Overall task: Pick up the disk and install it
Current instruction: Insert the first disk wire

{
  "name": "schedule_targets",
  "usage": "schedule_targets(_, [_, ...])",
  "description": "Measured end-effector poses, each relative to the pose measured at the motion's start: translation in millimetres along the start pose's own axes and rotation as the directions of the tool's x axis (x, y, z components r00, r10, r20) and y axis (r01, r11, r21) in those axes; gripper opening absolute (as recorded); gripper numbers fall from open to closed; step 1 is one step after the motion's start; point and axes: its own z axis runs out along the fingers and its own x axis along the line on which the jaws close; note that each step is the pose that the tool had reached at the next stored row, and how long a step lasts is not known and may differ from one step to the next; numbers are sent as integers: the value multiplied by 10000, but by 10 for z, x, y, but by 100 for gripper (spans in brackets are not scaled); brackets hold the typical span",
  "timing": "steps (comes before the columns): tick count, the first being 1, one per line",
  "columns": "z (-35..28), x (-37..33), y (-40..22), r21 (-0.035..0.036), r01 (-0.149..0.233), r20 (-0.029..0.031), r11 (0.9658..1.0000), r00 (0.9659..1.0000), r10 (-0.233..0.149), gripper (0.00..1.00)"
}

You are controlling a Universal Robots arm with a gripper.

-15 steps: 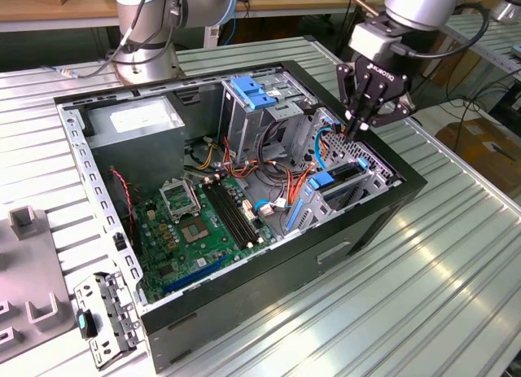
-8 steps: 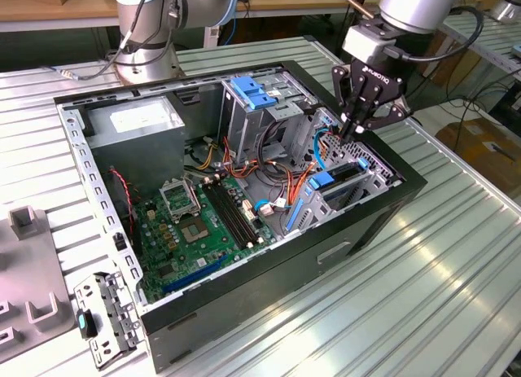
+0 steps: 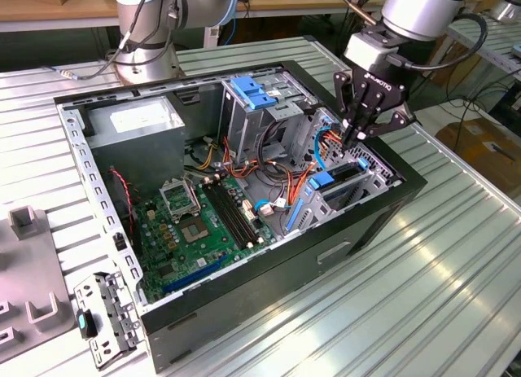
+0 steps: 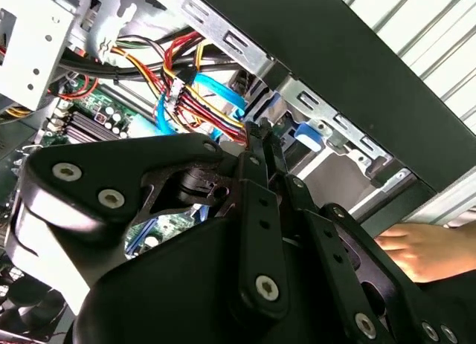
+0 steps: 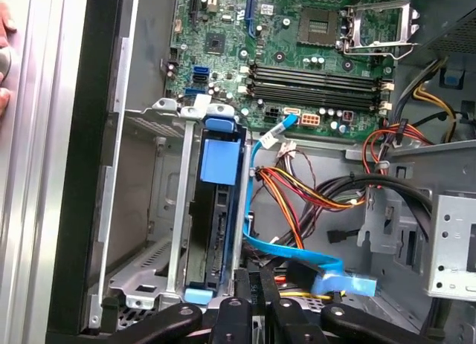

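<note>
My black linkage gripper (image 3: 364, 134) hangs over the front corner of the open black computer case (image 3: 366, 222), its fingers (image 5: 253, 299) closed on something thin. Just below them the flat disk with blue plastic rails (image 5: 217, 210) stands on edge, seated in the grey metal drive bay (image 5: 149, 210); its label face is hidden, so I can read no writing on it. Beyond lie orange and blue cables (image 5: 297, 195), then the green motherboard (image 5: 297, 54). A hand (image 4: 420, 247) rests outside the case.
</note>
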Motion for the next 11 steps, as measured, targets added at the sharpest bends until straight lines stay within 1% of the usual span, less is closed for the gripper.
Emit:
schedule_targets(3, [4,33,4,0,-4,-1,10000,10000,4,16])
schedule_targets(6, [5,34,4,0,-4,1,10000,10000,4,16])
schedule_targets(11, [7,43,22,23,-4,-3,10000,10000,4,16])
